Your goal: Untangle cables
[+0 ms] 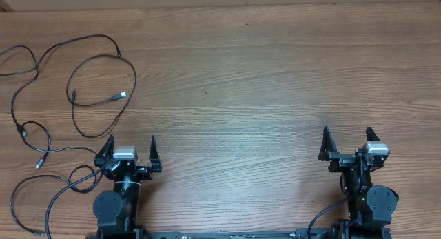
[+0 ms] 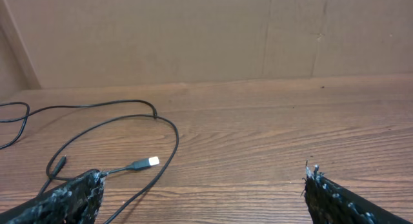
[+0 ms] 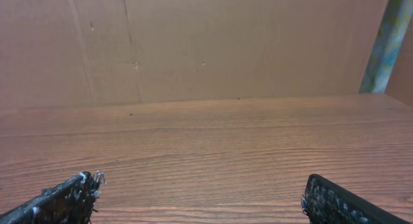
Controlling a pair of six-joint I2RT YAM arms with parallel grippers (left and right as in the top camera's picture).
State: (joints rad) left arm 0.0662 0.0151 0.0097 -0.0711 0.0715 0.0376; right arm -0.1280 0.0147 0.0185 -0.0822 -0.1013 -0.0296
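Thin black cables (image 1: 103, 56) lie in loose overlapping loops across the left side of the wooden table, with a silver plug end (image 1: 121, 96) inside one loop. More cable loops (image 1: 38, 180) run down the left edge beside my left arm. My left gripper (image 1: 130, 144) stands open at the front left, just right of those loops, holding nothing. In the left wrist view the plug end (image 2: 146, 163) and a cable loop (image 2: 164, 124) lie ahead of the left finger. My right gripper (image 1: 348, 138) stands open at the front right, far from the cables, with bare wood between its fingers.
A brown cardboard wall (image 2: 193, 37) rises behind the table's far edge. The wooden tabletop (image 1: 262, 94) stretches between the two arms. Thicker black wires (image 1: 324, 215) hang at the right arm's base.
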